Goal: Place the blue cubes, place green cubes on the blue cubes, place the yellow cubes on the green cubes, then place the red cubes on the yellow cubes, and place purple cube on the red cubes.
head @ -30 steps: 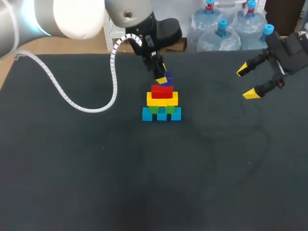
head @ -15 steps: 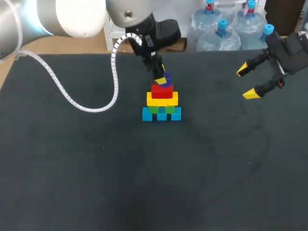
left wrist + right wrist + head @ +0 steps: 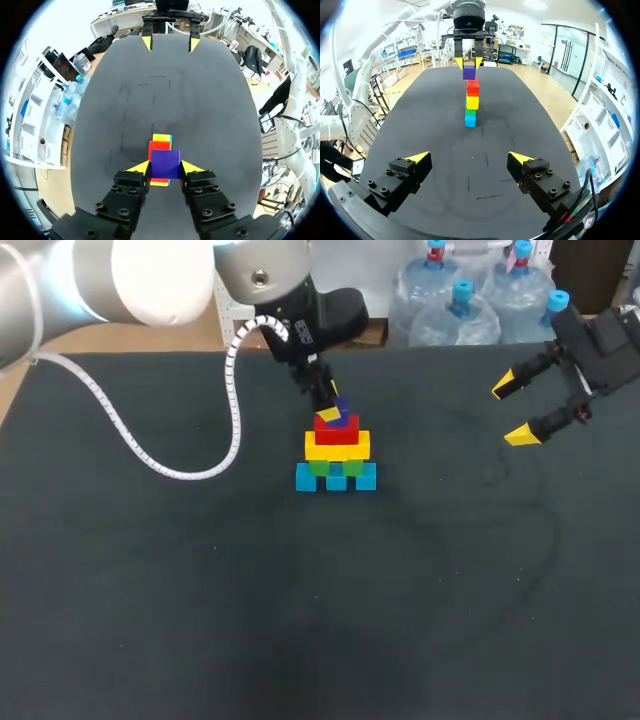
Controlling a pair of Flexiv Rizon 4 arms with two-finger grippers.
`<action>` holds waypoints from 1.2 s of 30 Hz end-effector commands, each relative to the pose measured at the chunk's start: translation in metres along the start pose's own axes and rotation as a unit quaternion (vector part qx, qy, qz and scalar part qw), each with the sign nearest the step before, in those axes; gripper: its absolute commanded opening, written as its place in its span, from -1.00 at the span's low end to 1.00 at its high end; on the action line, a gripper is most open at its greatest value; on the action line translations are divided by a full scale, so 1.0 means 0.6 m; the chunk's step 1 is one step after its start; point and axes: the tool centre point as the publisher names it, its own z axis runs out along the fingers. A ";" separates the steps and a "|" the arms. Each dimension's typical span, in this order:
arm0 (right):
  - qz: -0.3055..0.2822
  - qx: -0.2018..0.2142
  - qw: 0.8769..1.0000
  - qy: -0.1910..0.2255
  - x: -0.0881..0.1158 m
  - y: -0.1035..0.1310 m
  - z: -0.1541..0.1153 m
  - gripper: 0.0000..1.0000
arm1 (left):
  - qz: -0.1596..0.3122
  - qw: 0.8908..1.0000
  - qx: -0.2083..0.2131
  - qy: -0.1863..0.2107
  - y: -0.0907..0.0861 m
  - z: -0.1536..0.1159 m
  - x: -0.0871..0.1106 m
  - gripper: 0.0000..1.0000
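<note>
A cube pyramid stands mid-table: blue cubes (image 3: pixel 336 478) at the base, then green cubes (image 3: pixel 336 467), yellow cubes (image 3: pixel 337 446) and red cubes (image 3: pixel 337 428). My left gripper (image 3: pixel 333 408) is shut on the purple cube (image 3: pixel 342 413), which sits just at the top of the red layer; I cannot tell whether they touch. In the left wrist view the purple cube (image 3: pixel 165 164) fills the gap between the yellow fingertips (image 3: pixel 140 167), with a red cube (image 3: pixel 159 148) beneath. My right gripper (image 3: pixel 512 411) hangs open at the far right, holding nothing. From its wrist I see the purple cube (image 3: pixel 468 73) over the stack (image 3: pixel 471 102).
The left arm's white cable (image 3: pixel 165 460) loops over the dark table (image 3: pixel 300 620) to the left of the stack. The table's back edge runs close behind the left gripper.
My left gripper has come down and slightly left with the purple cube, bringing it onto the top of the red cubes. The right arm has not moved.
</note>
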 end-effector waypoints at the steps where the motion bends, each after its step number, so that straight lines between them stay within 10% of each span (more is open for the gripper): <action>1: 0.000 0.000 1.000 -0.001 0.000 0.000 0.000 1.00 | 0.002 1.000 0.002 -0.002 0.003 0.004 0.001 -1.00; 36: 0.000 0.000 1.000 -0.001 0.000 0.000 0.000 1.00 | 0.008 1.000 0.012 0.000 0.013 0.014 0.001 -1.00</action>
